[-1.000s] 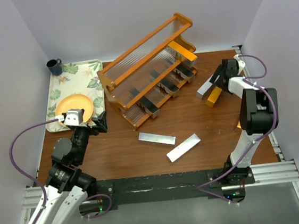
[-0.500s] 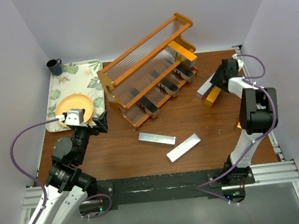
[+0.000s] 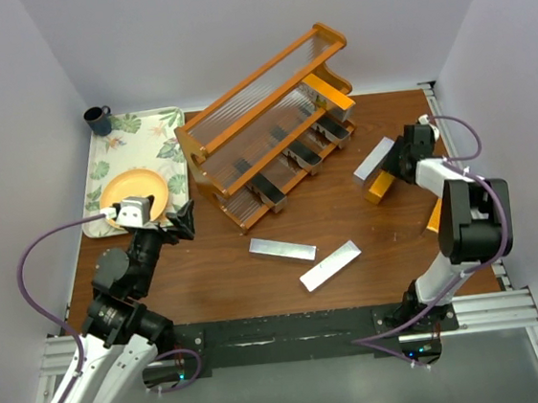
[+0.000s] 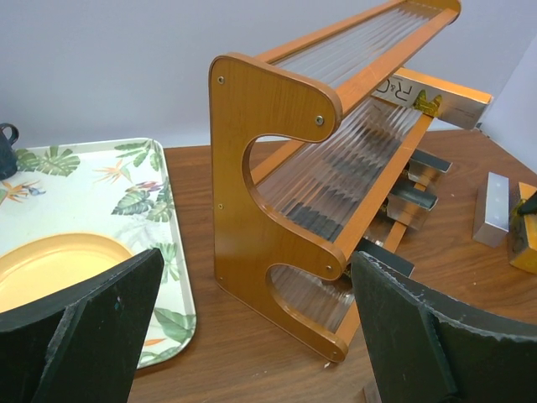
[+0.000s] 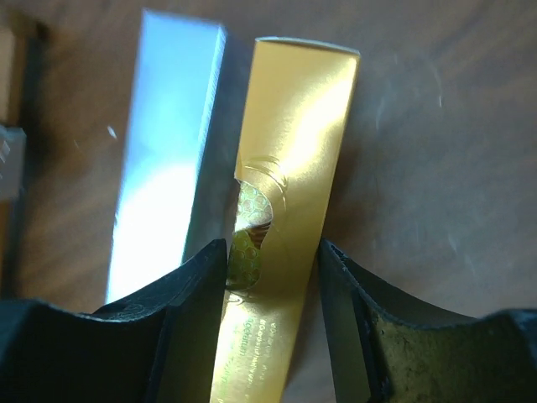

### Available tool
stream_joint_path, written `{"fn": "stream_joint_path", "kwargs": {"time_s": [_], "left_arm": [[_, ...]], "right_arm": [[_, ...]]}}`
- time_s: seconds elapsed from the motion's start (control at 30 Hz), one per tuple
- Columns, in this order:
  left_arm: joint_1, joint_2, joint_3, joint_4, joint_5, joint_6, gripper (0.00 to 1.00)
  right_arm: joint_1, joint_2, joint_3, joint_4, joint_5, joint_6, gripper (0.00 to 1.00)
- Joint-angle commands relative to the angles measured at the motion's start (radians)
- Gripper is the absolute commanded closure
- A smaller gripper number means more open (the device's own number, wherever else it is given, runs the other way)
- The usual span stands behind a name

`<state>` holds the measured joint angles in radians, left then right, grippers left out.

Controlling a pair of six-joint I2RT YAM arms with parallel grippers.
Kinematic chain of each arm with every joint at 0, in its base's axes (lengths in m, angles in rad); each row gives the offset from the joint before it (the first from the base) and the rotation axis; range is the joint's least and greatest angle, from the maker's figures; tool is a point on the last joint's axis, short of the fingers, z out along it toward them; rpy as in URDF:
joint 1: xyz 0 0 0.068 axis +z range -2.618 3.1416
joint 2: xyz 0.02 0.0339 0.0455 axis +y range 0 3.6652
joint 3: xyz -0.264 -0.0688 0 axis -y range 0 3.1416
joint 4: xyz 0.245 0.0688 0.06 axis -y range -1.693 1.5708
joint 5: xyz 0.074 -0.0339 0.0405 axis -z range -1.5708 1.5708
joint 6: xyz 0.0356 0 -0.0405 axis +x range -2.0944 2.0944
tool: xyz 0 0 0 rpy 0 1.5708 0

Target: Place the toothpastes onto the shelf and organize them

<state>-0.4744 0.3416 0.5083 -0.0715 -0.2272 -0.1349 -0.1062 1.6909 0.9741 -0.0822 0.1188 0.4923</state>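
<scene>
Right fingers (image 5: 178,298): narrowed onto the gold carton (image 5: 294,151), one finger along each long side. They appear to grip near the middle rather than at one end.
Gold carton: flat on the tabletop (image 3: 369,234) at the right side, well apart from the shelf (image 4: 252,168), with a silver carton (image 5: 168,159) just beside it.
Left fingers (image 4: 92,327): spread wide and holding nothing, facing the shelf's rounded end panel, with the floral tray (image 4: 172,243) to one side.
Shelf: stands at an angle on the tabletop, with dark cartons (image 3: 269,186) already on the lower tiers.
Loose stock: two more silver cartons (image 3: 282,249) lie between the arms, not yet shelved.
Risk, swing: a loose grip could let the long carton droop or twist on lifting, so it would reach the tier crooked.
Risk, neighbour: the inner finger sits against the silver carton and may drag or flip it as the gold one rises.
Risk, crush: more squeeze could buckle the thin card.
Risk, slide: the ribbed clear slats look smooth, so a tilted release could send the carton off the front edge.
</scene>
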Motion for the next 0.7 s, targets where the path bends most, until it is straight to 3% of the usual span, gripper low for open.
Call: {"fn": "stream_joint_path", "kwargs": {"time_s": [0.0, 0.33, 0.53, 0.67], "left_arm": [[-0.006, -0.012, -0.014, 0.041, 0.02, 0.011, 0.0], [-0.006, 0.0, -0.011, 0.036, 0.026, 0.011, 0.0], [-0.006, 0.013, -0.011, 0.038, 0.043, 0.009, 0.0], [-0.006, 0.013, -0.011, 0.035, 0.042, 0.011, 0.0]], "right_arm": [[0.0, -0.082, -0.122, -0.105, -0.057, -0.034, 0.48], [0.048, -0.27, -0.282, -0.083, -0.162, 0.006, 0.41], [0.144, -0.399, -0.333, -0.134, -0.18, 0.048, 0.23], [0.221, -0.482, -0.376, -0.169, -0.177, 0.083, 0.18]]}}
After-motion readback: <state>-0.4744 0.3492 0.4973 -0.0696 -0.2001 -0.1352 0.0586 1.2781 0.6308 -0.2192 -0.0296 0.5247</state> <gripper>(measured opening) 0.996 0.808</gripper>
